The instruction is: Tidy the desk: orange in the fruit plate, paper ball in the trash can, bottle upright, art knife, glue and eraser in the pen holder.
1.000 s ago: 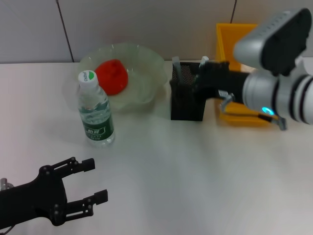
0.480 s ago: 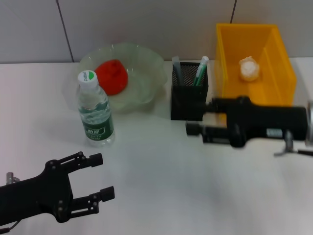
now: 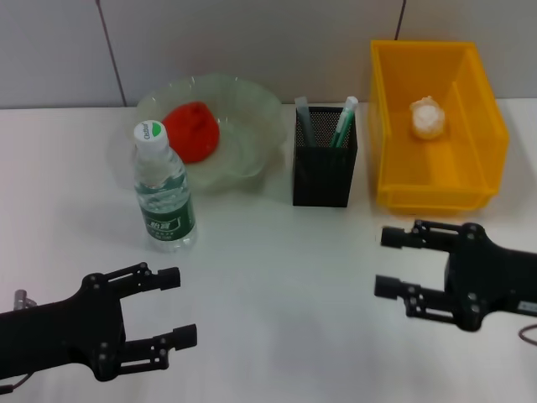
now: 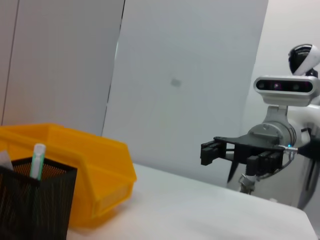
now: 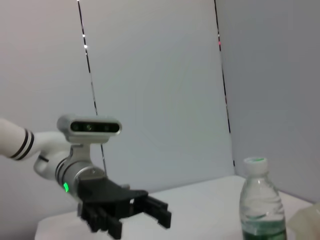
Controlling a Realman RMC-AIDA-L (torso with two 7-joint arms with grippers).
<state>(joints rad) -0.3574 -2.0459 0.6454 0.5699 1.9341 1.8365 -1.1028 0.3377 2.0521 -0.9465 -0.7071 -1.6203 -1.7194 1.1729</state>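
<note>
Hovering low over the near table [image 3: 277, 277]: left gripper [image 3: 179, 306] and right gripper [image 3: 388, 263], fingers spread wide, empty. Orange [image 3: 193, 130] sits in fruit plate [image 3: 252, 105], paper ball [image 3: 426, 117] in trash can [image 3: 478, 101], bottle [image 3: 164, 189] upright beside plate.

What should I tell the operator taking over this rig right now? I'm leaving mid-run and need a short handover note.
Left gripper: open, empty, low over the near left of the table.
Right gripper: open, empty, near right, in front of the trash can.
Done: orange in the fruit plate, paper ball in the trash can, bottle upright, two items standing in the pen holder.
Left: nothing loose in view; eraser not visible, check the holder.
</note>
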